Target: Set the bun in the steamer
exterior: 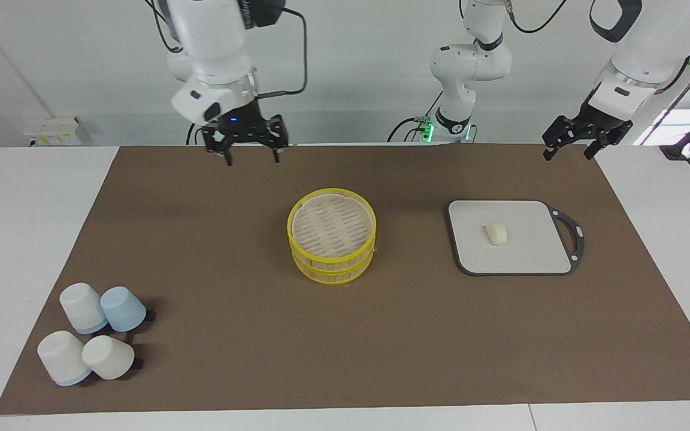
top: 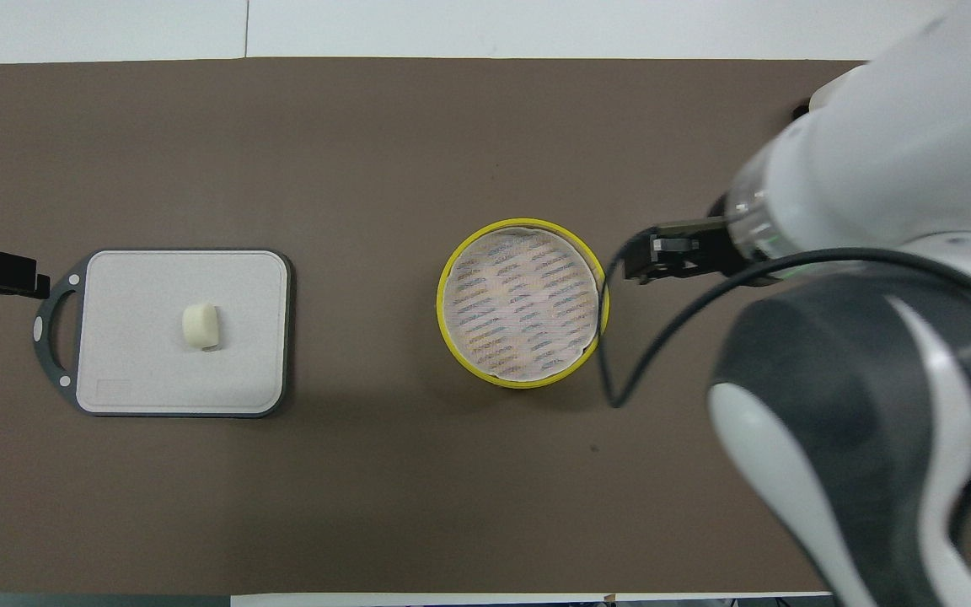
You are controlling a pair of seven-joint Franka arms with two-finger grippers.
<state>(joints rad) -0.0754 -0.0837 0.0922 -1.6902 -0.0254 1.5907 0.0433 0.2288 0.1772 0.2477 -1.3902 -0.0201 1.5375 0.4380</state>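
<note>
The bun, a small cream-white lump, lies on the grey board toward the left arm's end of the table. The steamer, yellow-rimmed with its slatted lid on, stands in the middle of the brown mat. My right gripper is open and empty, up in the air over the mat beside the steamer; in the overhead view its arm covers much of that end. My left gripper is open and empty, held up over the mat's edge near the board, and waits.
Several upturned cups, white and pale blue, stand on the mat at the right arm's end, farther from the robots than the steamer; the right arm hides them in the overhead view. The brown mat covers most of the white table.
</note>
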